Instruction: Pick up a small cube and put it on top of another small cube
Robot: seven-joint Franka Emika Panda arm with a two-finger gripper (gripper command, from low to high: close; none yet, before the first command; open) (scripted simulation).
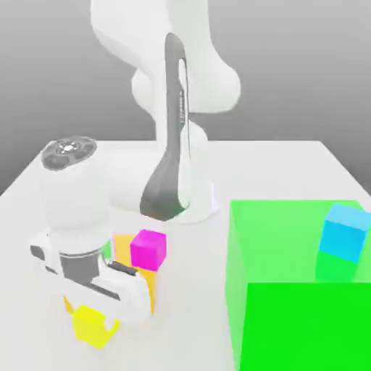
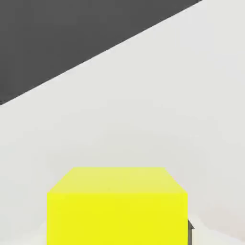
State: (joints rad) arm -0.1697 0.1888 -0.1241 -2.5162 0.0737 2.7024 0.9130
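Note:
My gripper (image 1: 94,310) hangs low over the table at the exterior view's left, shut on a small bright yellow cube (image 1: 94,326). That cube (image 2: 117,206) looms close in the hand view, with a dark fingertip (image 2: 190,233) pressed against its side. The white table (image 2: 167,110) stretches beyond it. The light turquoise small cube is hidden.
A magenta cube (image 1: 148,248) rests on an orange block (image 1: 147,284) just behind the hand. A big green block (image 1: 290,268) fills the exterior view's right, with a sky-blue cube (image 1: 344,232) on top. The arm's base (image 1: 177,181) stands at the table's middle back.

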